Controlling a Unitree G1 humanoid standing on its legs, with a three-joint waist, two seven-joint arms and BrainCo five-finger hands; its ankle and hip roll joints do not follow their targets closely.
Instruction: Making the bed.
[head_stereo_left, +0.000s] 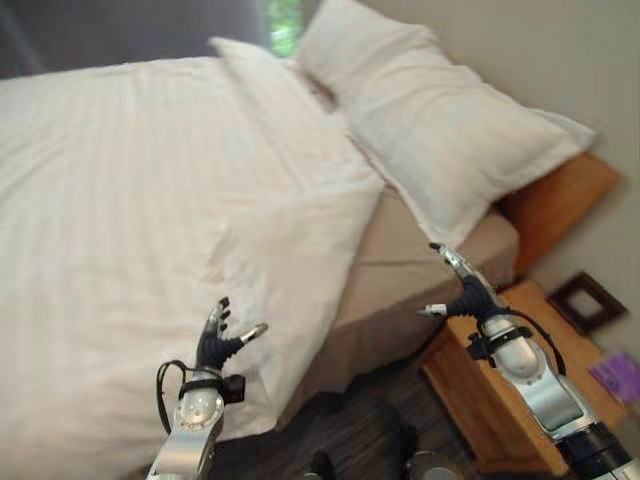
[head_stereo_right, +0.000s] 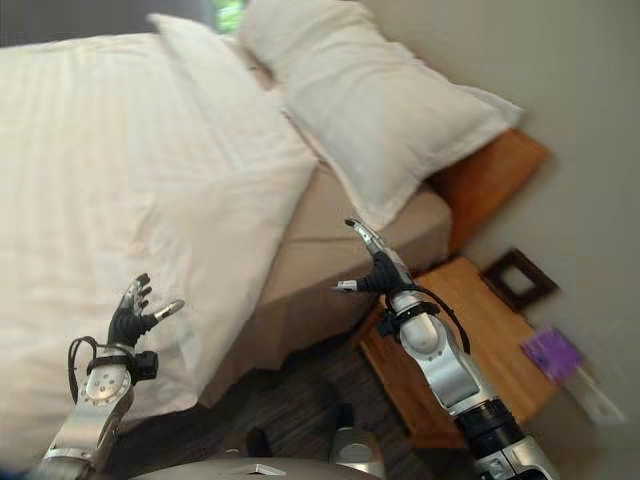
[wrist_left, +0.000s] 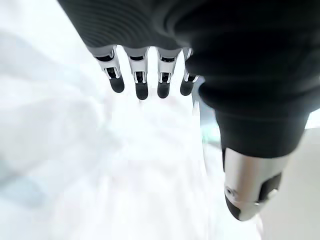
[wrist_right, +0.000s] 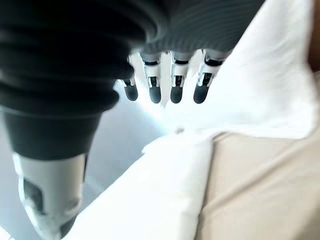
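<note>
— Beige wall (head_stereo_left: 560, 50) runs behind the bed (head_stereo_left: 400, 290), and a wooden headboard (head_stereo_left: 550, 205) peeks out past 2 white pillows (head_stereo_left: 440, 130). What covers the mattress?

— White duvet (head_stereo_left: 130, 200) lies over most of it, its near corner folded back and draping down the side. Beside that fold a strip of tan sheet (head_stereo_left: 400, 240) is bare, running up to the pillows.

— Where is the left hand (head_stereo_left: 222, 338)?

— Raised in front of the draped duvet corner, fingers (wrist_left: 141, 82) loosely spread, thumb apart, holding nothing. Whether it touches the cloth I cannot tell.

— And the right hand (head_stereo_left: 462, 285)?

— Up by the bed's corner, just beside the tan sheet and below the nearer pillow, apart from both. Its fingers (wrist_right: 175, 85) are straight and parted, empty too; the duvet's folded edge lies well to its left.

— Anything beside the bed?

— 1 wooden nightstand (head_stereo_left: 500, 400) under the right arm, with a dark picture frame (head_stereo_left: 585, 300) leaning on the wall near it.
</note>
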